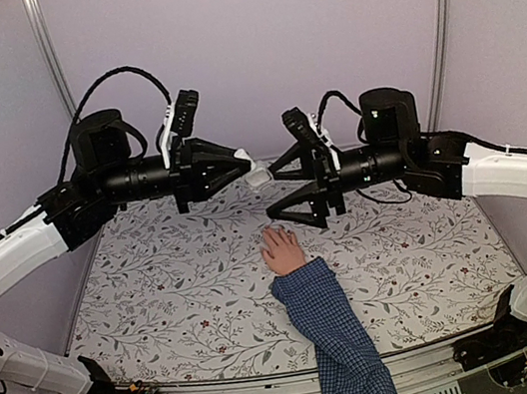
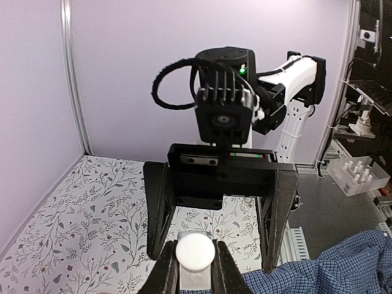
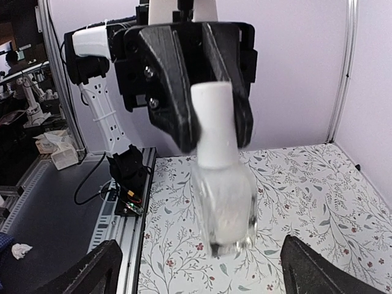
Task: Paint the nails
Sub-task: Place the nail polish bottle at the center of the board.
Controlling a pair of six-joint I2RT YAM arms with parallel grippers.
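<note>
Top view high, looking down, wrist views close, opposed, sharing white bottle (image 3: 223, 184)

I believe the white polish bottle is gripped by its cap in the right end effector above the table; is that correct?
No: the left end effector grips the white polish bottle by its cap above the table, as the right wrist view shows.

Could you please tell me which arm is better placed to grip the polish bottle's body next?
Probably the right: the right tool stands open either side of the bottle, while the left tool is shut on its white cap.
</note>
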